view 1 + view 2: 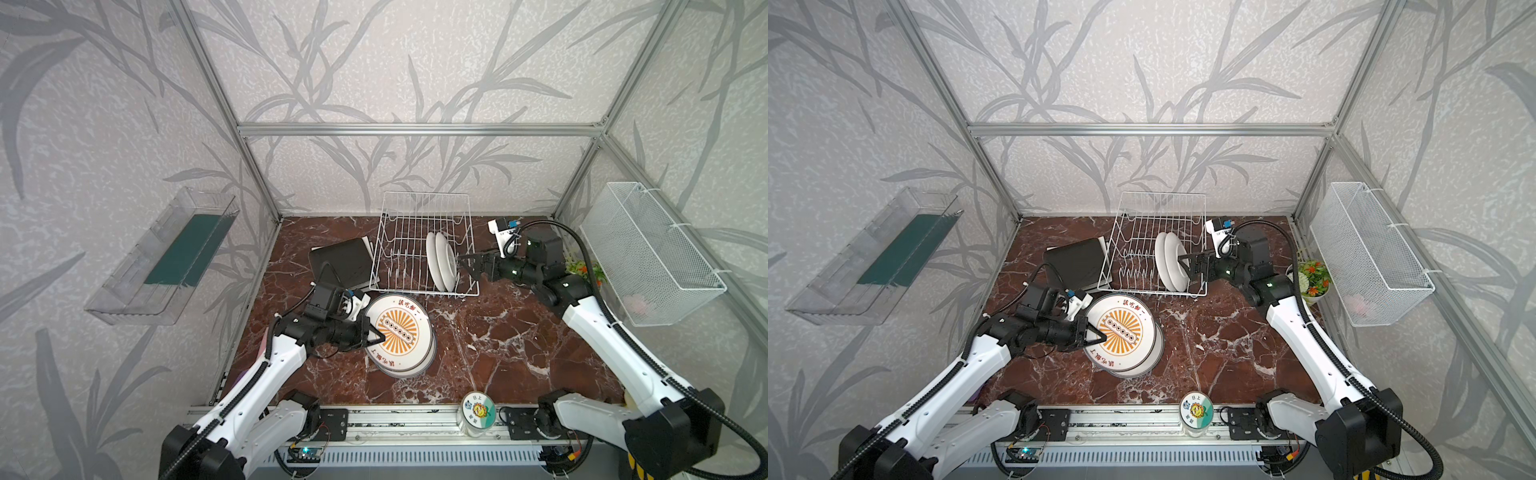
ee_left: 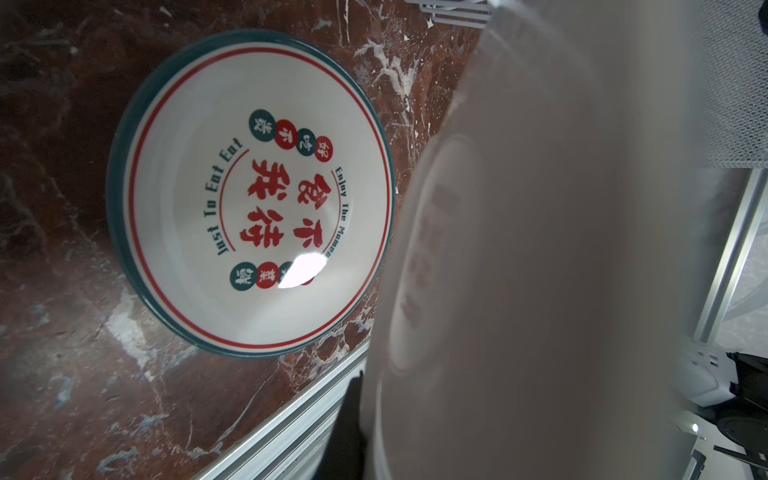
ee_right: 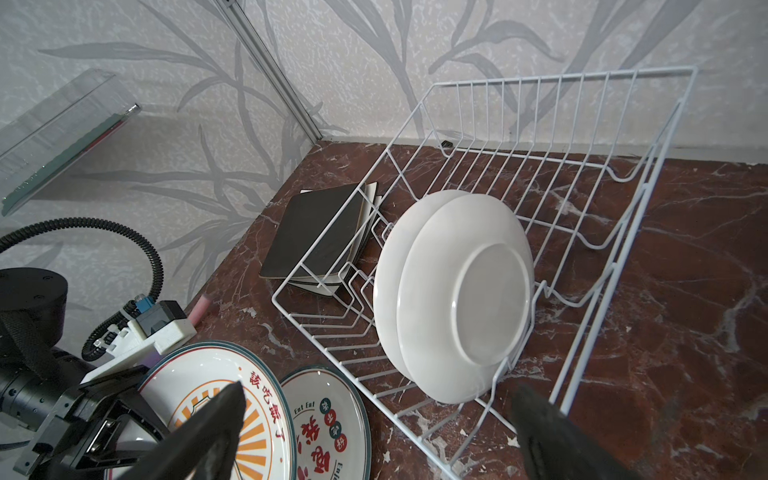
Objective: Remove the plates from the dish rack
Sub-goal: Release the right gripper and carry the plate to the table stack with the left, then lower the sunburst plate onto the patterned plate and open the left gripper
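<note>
At the left, note that the left end effector (image 1: 376, 337) is clenched on the rim of a round white plate with an orange sunburst face (image 1: 401, 326). It holds this plate over a round white plate with red and green lettering (image 2: 249, 195), which lies flat on the red-brown marble table (image 1: 498, 353). Behind them, a black square plate (image 1: 340, 259) tops pale square plates (image 3: 368, 216) just left of the white wire dish rack (image 1: 415, 203). In the rack, 2 plain white round plates (image 1: 441, 262) stand on edge toward its right side. The right end effector (image 1: 466, 268) is released, with its jaws spread just beside these 2 plates.
</note>
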